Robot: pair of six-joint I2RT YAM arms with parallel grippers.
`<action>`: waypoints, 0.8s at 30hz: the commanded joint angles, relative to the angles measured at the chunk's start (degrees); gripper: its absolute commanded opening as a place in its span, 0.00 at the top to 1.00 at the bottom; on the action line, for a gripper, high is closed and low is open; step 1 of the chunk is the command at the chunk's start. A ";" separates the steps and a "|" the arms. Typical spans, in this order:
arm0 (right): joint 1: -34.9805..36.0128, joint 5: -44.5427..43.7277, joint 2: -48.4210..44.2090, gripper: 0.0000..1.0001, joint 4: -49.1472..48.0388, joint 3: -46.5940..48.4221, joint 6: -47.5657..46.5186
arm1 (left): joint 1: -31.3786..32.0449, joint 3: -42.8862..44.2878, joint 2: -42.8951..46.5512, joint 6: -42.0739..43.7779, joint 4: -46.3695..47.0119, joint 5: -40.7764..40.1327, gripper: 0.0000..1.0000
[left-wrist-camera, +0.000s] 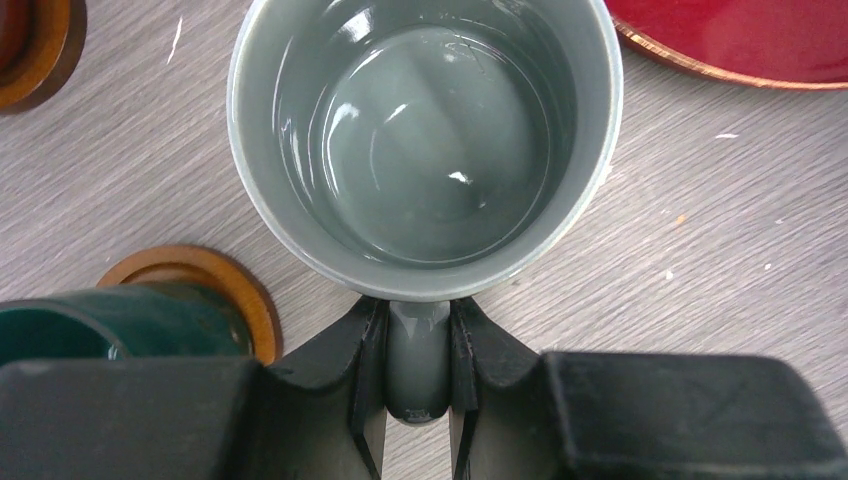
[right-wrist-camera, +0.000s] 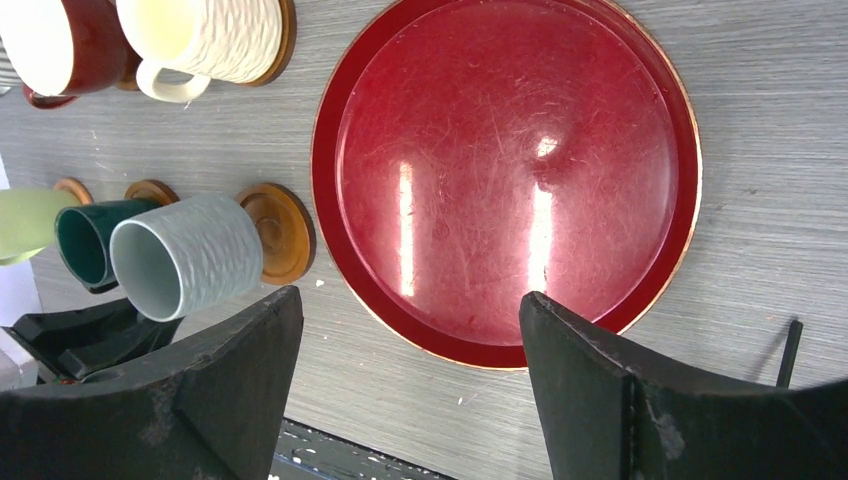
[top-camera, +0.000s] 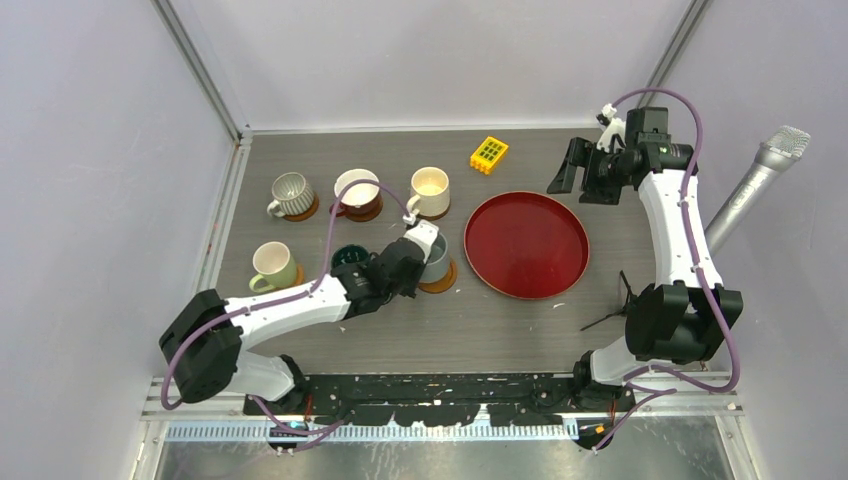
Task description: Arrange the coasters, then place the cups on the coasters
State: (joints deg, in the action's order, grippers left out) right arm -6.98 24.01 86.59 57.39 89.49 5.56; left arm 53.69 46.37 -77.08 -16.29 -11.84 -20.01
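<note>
The left gripper is squeezing the handle of the grey cup, just left of the red tray in the middle of the top view. Its arm is hiding most of the dark teal cup and the coaster below, so I cannot tell if the grey cup is touching it. The right gripper is hanging wide open near the tray, holding nothing, and pale walls are standing round the grey wood-look table.
</note>
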 commanded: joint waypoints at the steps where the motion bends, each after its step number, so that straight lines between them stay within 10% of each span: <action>1: -0.31 -0.71 -1.94 0.16 -1.27 -0.45 -1.33 | 0.84 1.30 0.20 -0.09 13.61 -3.39 1.00; 24: -0.29 -0.63 -1.05 0.16 -0.70 0.59 -1.95 | 1.42 0.04 -5.28 0.03 16.01 -1.48 1.00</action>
State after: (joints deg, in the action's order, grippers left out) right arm -6.98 23.38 86.59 57.45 89.08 4.40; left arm 54.81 45.63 -83.05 -16.12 -4.69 -20.10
